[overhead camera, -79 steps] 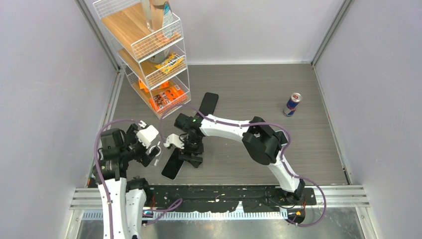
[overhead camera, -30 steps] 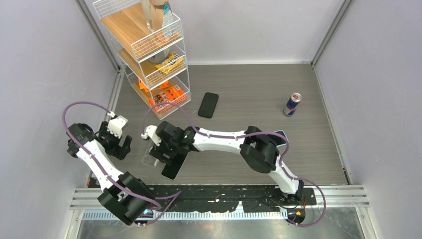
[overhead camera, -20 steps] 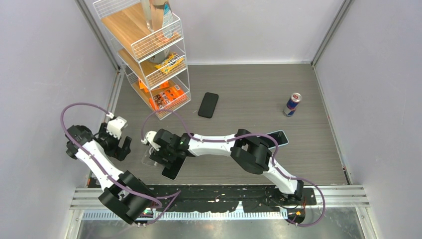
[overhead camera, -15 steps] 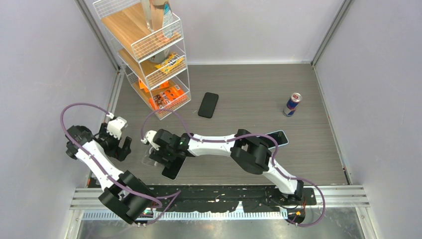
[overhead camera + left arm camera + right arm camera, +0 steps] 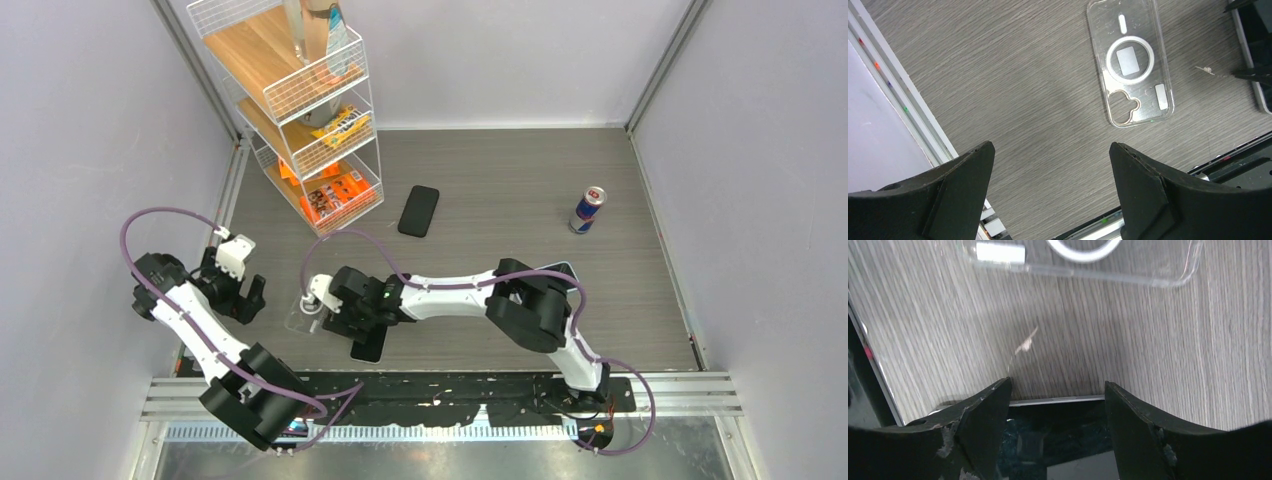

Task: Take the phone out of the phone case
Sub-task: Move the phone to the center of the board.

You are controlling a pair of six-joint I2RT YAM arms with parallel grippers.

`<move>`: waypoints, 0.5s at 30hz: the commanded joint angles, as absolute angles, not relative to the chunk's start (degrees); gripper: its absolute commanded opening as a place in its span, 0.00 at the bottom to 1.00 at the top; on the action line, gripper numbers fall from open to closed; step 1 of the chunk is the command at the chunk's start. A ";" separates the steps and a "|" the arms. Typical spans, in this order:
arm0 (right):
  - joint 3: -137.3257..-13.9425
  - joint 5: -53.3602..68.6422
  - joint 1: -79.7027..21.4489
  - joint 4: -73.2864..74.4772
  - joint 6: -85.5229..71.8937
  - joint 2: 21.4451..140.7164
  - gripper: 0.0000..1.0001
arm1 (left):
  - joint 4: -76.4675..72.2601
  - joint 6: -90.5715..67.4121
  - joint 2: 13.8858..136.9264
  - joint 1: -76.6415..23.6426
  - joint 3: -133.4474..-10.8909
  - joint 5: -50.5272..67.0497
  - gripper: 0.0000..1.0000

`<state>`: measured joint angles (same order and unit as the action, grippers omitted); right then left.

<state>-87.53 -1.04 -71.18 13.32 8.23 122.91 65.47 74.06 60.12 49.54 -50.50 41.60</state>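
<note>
Phone (image 5: 369, 346) lies bare on the table (image 5: 500, 170) by the near edge, out of its shell, so the task looks all but done. Right gripper (image 5: 1057, 387) stands over the phone's end, jaws spread across its top. Whether they bear on it, cannot tell. Clear case (image 5: 1130, 62) lies flat and empty just beside the phone, apart from it. Left gripper (image 5: 1050, 150) hovers left of the case, jaws wide, nothing held, likely parked out of the way. Farther off: second phone (image 5: 418, 210), can (image 5: 588, 208), wire rack (image 5: 300, 110).
</note>
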 commanded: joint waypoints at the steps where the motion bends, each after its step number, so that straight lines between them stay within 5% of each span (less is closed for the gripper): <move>1: -82.72 -0.87 -69.73 18.67 13.96 117.25 0.73 | 67.10 75.56 58.60 50.03 -52.46 44.06 0.89; 15: -65.50 1.77 -58.82 23.09 23.37 104.18 0.70 | 68.63 75.75 57.15 50.03 -52.32 47.14 0.89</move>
<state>-69.43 3.57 -62.08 17.74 17.67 108.57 67.00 74.50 58.41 49.54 -50.50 43.57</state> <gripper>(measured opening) 0.702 0.895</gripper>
